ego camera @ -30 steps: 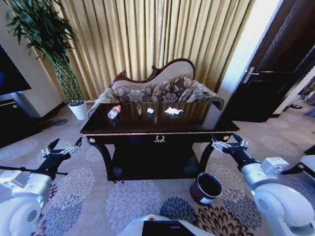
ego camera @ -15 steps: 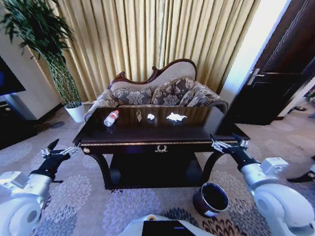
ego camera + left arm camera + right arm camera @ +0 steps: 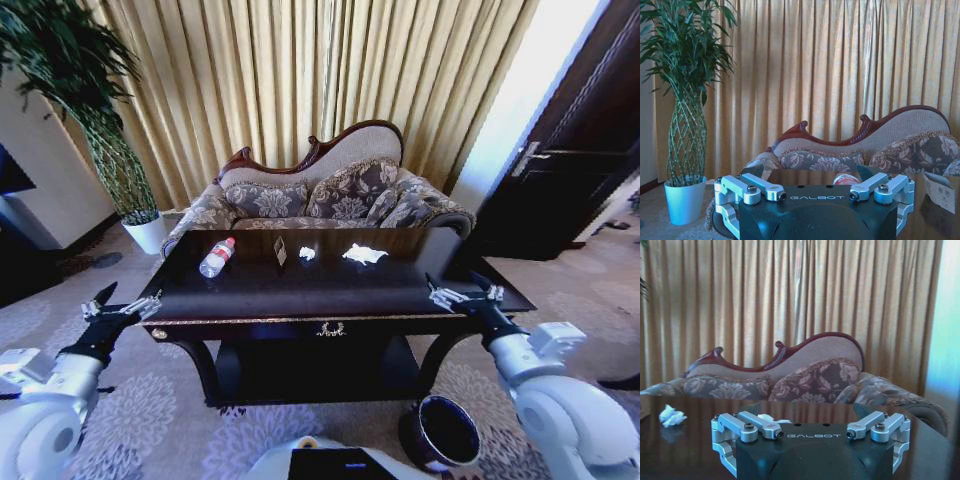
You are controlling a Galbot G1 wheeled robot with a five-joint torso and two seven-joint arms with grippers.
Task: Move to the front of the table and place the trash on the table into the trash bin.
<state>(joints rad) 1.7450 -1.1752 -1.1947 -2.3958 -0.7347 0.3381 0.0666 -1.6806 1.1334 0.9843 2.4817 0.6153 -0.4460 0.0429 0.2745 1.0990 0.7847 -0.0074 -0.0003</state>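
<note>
A dark glossy wooden counter (image 3: pixel 330 290) stands before a patterned sofa (image 3: pixel 320 195) and gold curtains (image 3: pixel 300 80). On it lie a clear red-capped plastic bottle (image 3: pixel 216 257), a small wrapper (image 3: pixel 280 251) and crumpled white paper wads (image 3: pixel 364 254), well beyond both grippers' fingers. Left gripper (image 3: pixel 120 308) and right gripper (image 3: pixel 465 293) hover at the counter's front corners, fingers spread, empty. The round dark brown trash bin (image 3: pixel 445 432) sits on the floor, lower right.

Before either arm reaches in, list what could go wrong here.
1. The bottle lies on its side on the glossy table; a nudge could roll it off.
2. The trash bin sits low by the table's right leg, near the robot's base; further driving may knock it.
3. The paper wads lie far back, so reaching over the front edge may be a stretch for the open right pincer.
</note>
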